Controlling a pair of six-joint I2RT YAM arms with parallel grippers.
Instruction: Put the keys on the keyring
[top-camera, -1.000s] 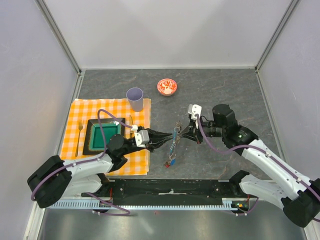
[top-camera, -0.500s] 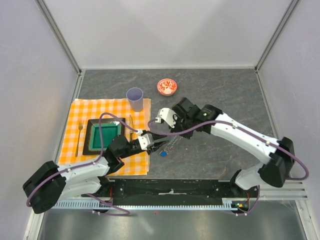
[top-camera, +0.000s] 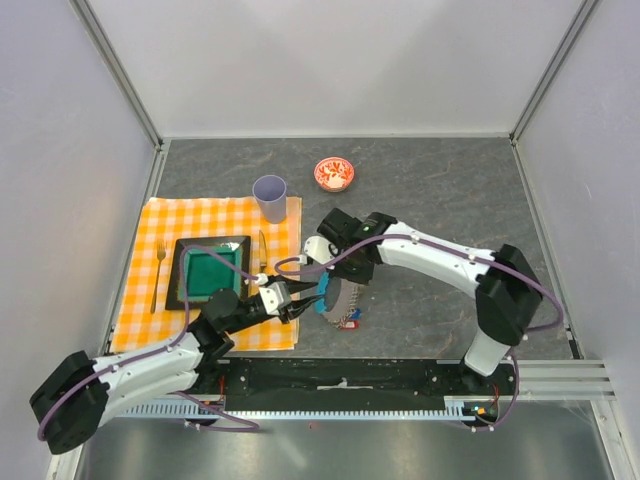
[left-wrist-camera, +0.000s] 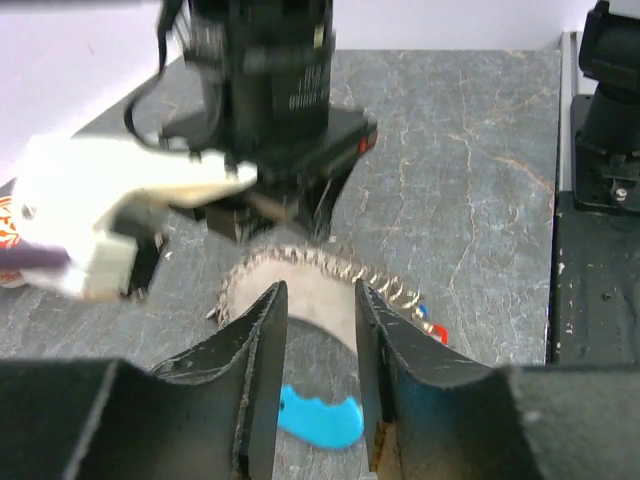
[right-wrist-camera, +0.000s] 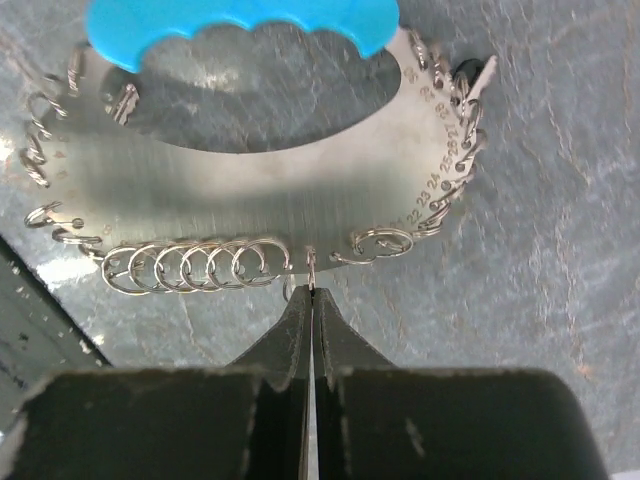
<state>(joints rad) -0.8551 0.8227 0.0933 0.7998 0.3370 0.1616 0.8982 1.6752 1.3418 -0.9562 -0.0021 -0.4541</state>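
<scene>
Arms (top-camera: 430, 255) inward, fingers (right-wrist-camera: 295, 345) at keyring (right-wrist-camera: 280, 190)

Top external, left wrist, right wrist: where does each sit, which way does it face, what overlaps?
Top external: above and behind the bases, looking down on the table; both arms show, left gripper and right gripper meeting at the keyring.
Left wrist: on the left arm, facing low across the table; own parted fingers frame the keyring and right gripper.
Right wrist: on the right arm, looking down; own fingers pinched shut on the keyring's rim.
Shared: all three see the keyring's blue crescent.
</scene>
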